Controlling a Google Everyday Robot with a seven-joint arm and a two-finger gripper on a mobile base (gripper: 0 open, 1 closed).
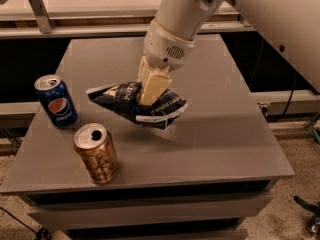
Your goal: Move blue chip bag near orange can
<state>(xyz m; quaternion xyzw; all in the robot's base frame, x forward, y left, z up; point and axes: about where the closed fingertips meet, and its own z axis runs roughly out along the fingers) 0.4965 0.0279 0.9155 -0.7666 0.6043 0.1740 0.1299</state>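
Observation:
The blue chip bag [131,105] is a crumpled dark navy foil bag with white lettering, held just above the grey table [220,134] near its middle. My gripper [150,88] comes down from the upper right and is shut on the bag's middle with its cream-coloured fingers [152,86]. The orange can [96,153] stands upright at the front left of the table, a short way below and left of the bag, not touching it.
A blue Pepsi can [56,101] stands upright at the left edge, just left of the bag. The white arm fills the upper right. Behind the table runs a light counter with a rail [75,29]. The table's front edge is close to the orange can.

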